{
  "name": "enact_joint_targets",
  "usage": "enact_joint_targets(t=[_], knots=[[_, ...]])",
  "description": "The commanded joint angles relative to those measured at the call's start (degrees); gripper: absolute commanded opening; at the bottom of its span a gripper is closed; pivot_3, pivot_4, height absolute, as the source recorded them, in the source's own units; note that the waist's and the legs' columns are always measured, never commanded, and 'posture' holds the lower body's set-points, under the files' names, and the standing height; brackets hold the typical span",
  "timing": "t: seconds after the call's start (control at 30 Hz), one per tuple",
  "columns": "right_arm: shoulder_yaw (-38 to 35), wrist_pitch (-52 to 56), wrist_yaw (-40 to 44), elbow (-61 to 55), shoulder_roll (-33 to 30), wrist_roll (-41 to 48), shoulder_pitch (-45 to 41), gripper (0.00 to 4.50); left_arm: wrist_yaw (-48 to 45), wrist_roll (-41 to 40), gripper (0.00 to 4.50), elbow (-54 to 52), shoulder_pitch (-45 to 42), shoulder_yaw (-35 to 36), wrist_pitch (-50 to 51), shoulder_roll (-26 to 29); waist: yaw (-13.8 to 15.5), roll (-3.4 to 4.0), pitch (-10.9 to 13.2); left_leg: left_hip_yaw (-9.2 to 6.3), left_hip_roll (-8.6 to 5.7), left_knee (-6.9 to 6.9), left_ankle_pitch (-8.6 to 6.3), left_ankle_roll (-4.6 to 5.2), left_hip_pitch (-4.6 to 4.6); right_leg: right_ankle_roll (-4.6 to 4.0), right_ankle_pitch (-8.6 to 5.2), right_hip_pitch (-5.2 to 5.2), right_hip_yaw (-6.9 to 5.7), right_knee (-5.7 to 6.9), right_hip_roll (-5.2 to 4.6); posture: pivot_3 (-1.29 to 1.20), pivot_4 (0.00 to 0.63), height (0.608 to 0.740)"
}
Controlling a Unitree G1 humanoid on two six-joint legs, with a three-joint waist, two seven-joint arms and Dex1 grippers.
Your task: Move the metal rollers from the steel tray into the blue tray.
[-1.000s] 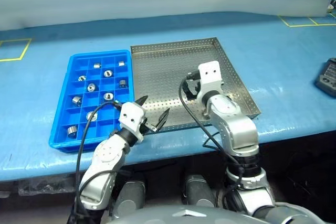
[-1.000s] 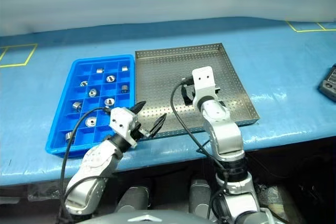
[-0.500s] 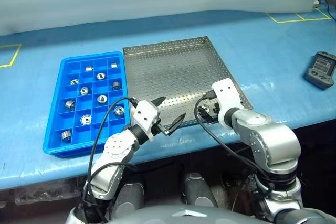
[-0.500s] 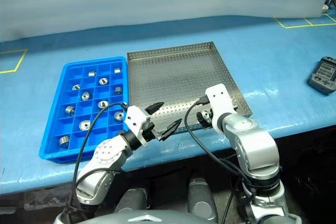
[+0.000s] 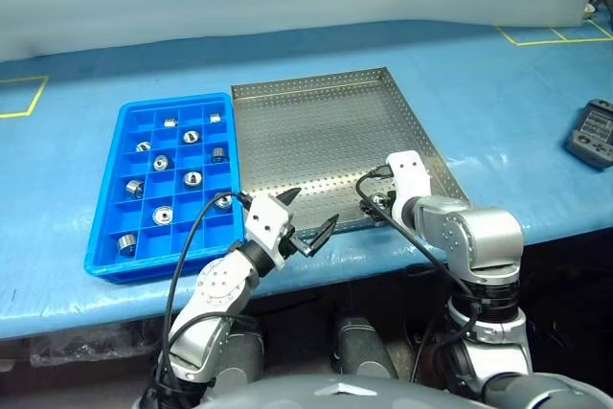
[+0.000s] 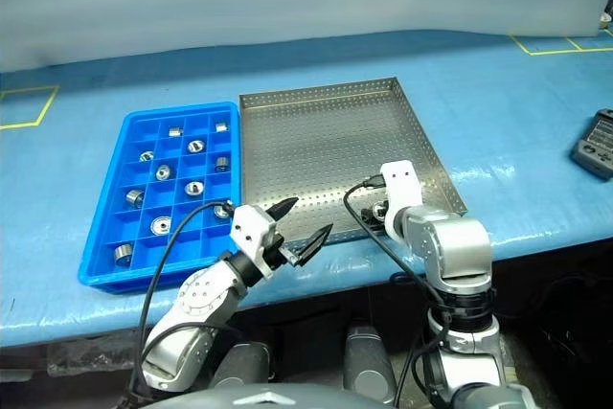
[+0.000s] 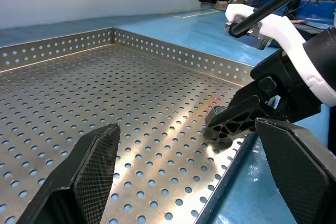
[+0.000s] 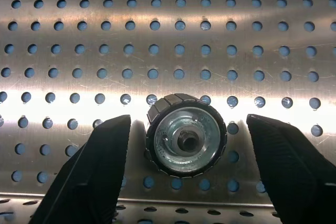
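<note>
One metal roller (image 8: 186, 135) lies on the perforated floor of the steel tray (image 5: 326, 131), close to its near rim at the right corner. My right gripper (image 8: 187, 123) points down over it, open. Its fingers (image 8: 100, 171) stand either side of the roller with a gap on each side. The head view places this gripper (image 5: 377, 205) at the tray's front right. My left gripper (image 5: 311, 210) hovers open and empty at the tray's near rim, level with the floor. The blue tray (image 5: 105, 237) lies left of the steel tray, with several rollers (image 5: 192, 178) in its compartments.
A dark hand-held device (image 5: 589, 136) lies on the blue table at the far right. Yellow tape marks (image 5: 21, 93) sit at the back left and back right. The table's near edge (image 5: 402, 251) runs just below both trays.
The right gripper has come down and back toward the tray's near right corner, tilted downward over the roller, and its fingers have narrowed. The left gripper stays open, drifting slightly right.
</note>
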Motion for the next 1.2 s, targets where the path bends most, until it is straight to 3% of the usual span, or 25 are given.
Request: enact_joint_targets(t=[0.03,0.13,0.43,0.57,0.7,1.2], knots=[[1.35,-0.56,0.34,-0.20,0.21,1.14,-1.21,2.55,0.82,0.54,4.50,-2.59,0.08,0.53,-1.46,-0.08,0.17,0.00,0.00,0.00,0.00,0.00,0.00,0.00,0.00,0.00,0.00,0.00,0.00,0.00,0.00,0.01,0.150,0.740],[1.43,-1.56,0.82,-0.38,1.08,2.06,-1.75,1.69,1.58,0.58,4.50,-3.12,0.44,1.28,-1.43,0.11,0.26,0.00,0.00,0.00,0.00,0.01,0.00,0.00,0.00,0.00,0.00,0.00,0.00,0.00,0.00,0.01,0.150,0.740],[8.91,-17.74,2.87,-2.30,5.71,4.22,-4.93,1.70,6.26,0.92,4.50,-7.87,3.27,8.21,-2.77,0.58,1.34,0.02,0.02,-0.04,0.02,-0.04,0.00,0.00,0.00,0.00,0.00,-0.02,-0.02,0.01,0.02,0.14,0.150,0.740],[17.52,-32.90,5.73,1.70,5.93,2.03,-7.08,1.70,8.56,3.63,4.50,-12.75,8.62,10.59,-4.24,1.85,1.91,0.01,0.03,-0.03,0.01,-0.09,-0.02,-0.03,-0.02,-0.01,0.00,-0.04,0.00,-0.07,0.02,0.19,0.150,0.740],[21.47,-40.91,8.03,7.98,9.24,1.96,-9.46,1.70,10.92,5.65,4.50,-17.40,15.41,12.45,-7.21,1.77,2.40,-0.02,0.05,-0.08,0.03,-0.19,-0.02,-0.03,0.03,-0.07,-0.04,-0.06,-0.02,-0.04,0.03,0.27,0.150,0.740],[31.77,-50.70,21.07,23.43,13.52,1.89,-12.34,1.70,18.05,9.11,4.50,-22.46,37.79,15.65,-18.86,-4.08,10.13,-0.13,0.12,-0.14,0.04,-0.20,-0.13,-0.20,-0.24,-0.16,-0.11,-0.32,-0.11,-0.06,0.03,0.49,0.150,0.740]])
